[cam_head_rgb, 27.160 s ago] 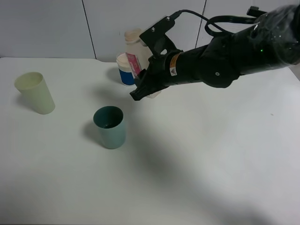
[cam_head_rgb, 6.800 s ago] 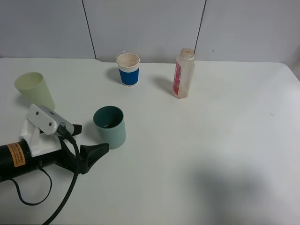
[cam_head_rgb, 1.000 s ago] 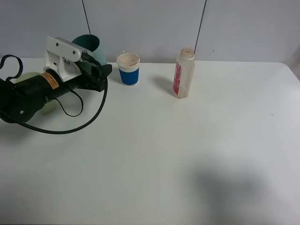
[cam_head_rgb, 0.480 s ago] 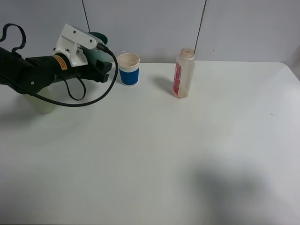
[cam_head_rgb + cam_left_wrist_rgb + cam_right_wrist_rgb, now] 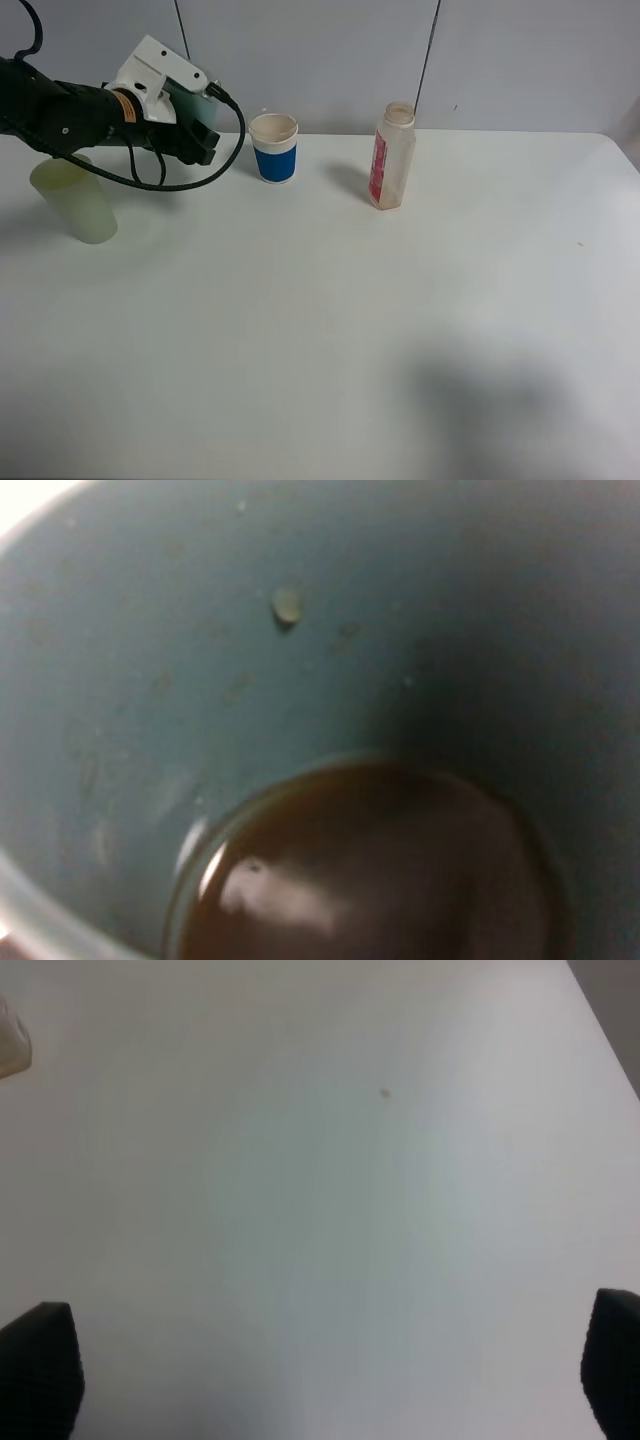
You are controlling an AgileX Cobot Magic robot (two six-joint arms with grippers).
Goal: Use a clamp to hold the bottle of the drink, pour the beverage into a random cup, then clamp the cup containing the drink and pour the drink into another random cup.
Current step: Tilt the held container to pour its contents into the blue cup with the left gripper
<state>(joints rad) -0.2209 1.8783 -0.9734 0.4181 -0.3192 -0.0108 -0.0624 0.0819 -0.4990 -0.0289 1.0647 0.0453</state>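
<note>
Your left gripper [image 5: 204, 128] has lifted the teal cup [image 5: 170, 670] off the table [image 5: 350, 330] and carried it back, to just left of the white cup with blue band [image 5: 273, 147]. The bottle [image 5: 392, 160] now stands apart on that cup's right side, and your right gripper [image 5: 320, 1380] has gone out of the high view.

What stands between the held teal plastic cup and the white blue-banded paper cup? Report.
Nothing visible. The left hand holds the teal plastic cup raised beside the white blue-banded paper cup, with only table between. The clear red-labelled plastic bottle stands beyond it.
</note>
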